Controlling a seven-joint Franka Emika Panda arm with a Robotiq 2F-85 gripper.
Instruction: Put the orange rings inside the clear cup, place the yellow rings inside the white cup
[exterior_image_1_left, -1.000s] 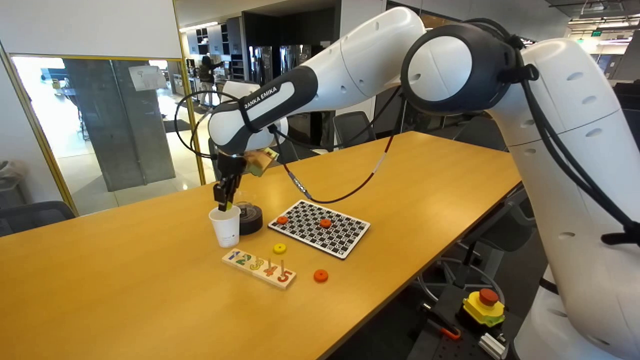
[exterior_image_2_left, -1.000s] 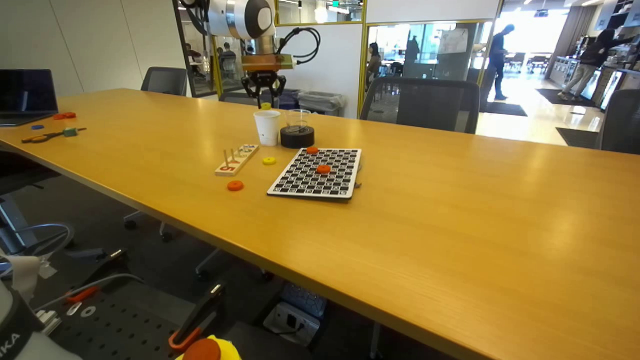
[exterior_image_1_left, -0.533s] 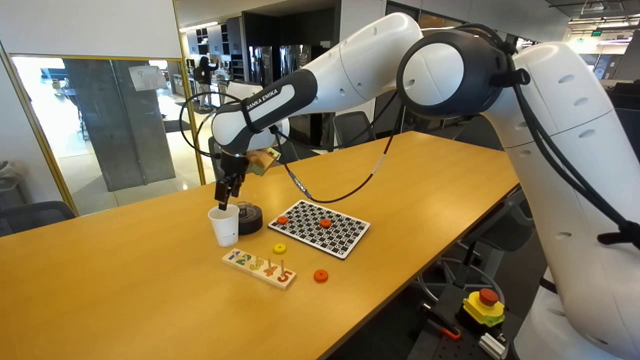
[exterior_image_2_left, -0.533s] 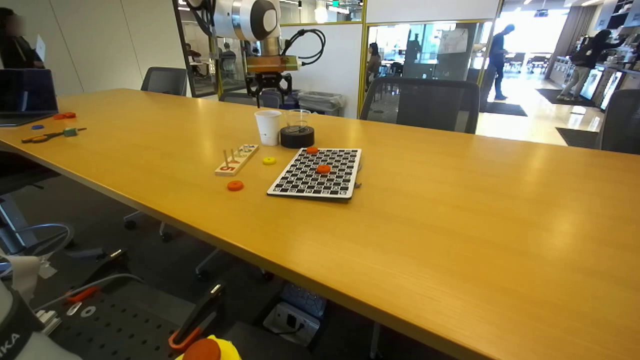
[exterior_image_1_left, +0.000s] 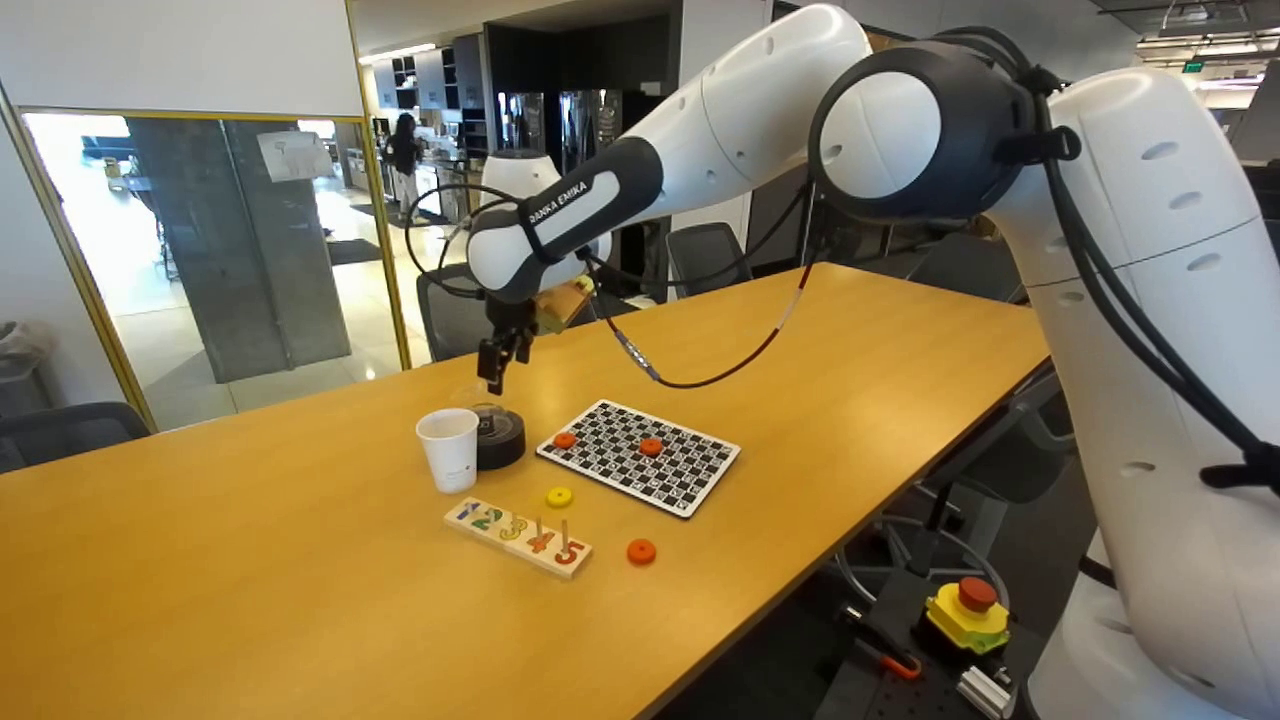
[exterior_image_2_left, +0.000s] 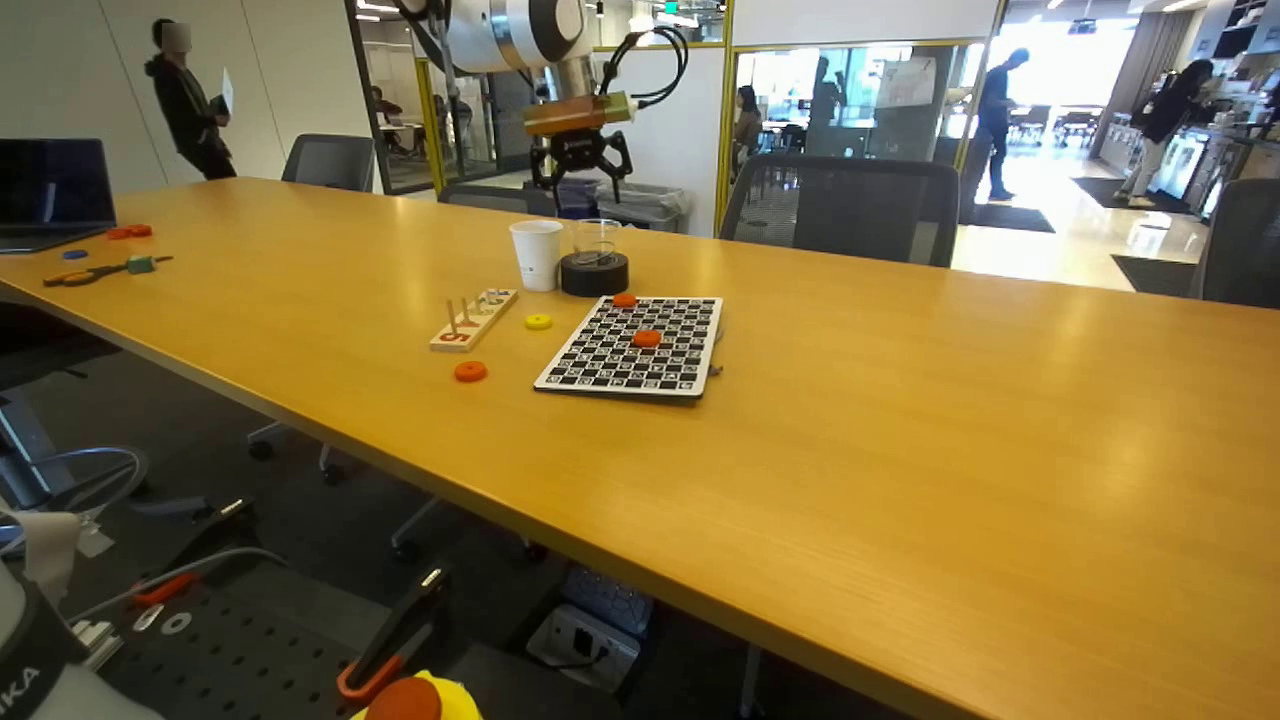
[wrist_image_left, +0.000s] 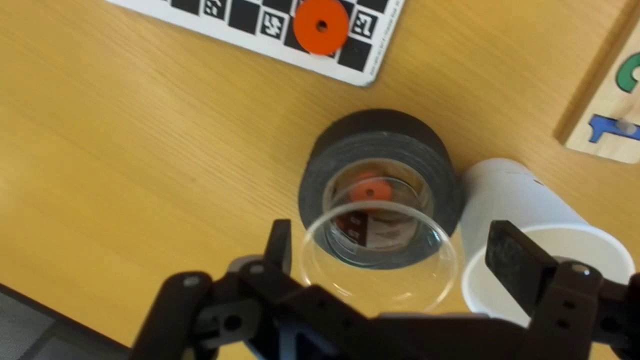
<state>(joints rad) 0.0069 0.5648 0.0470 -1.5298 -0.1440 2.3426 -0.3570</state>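
Two black jaws stand spread wide with nothing between them, raised near the short round clear cup (exterior_image_2_left: 597, 240) standing on or in a black roll of tape (exterior_image_2_left: 594, 281) and the tapered opaque white cup (exterior_image_1_left: 449, 455) just beside it. One flat orange ring (wrist_image_left: 370, 194) shows through the clear cup and seems to lie inside; the white cup's bottom is hidden. Farther out, on the black-and-white checkered board (exterior_image_1_left: 630, 475), lie a second orange ring (exterior_image_1_left: 565, 440) at a corner and a third orange ring (exterior_image_1_left: 651, 447) near the middle, while a flat yellow ring (exterior_image_1_left: 559, 497) sits on the wood-grained counter (exterior_image_1_left: 250, 580) between board and numbered wooden peg strip (exterior_image_1_left: 515, 536), with a fourth orange ring (exterior_image_1_left: 641, 551) near the strip's end. So the job looks part done: probably one orange and one yellow delivered, three orange and one yellow left. A second ago the jaws gripped a yellow ring at the white cup's mouth; now that ring is out of sight, the jaws have parted and moved up toward the clear cup, the loose rings unmoved
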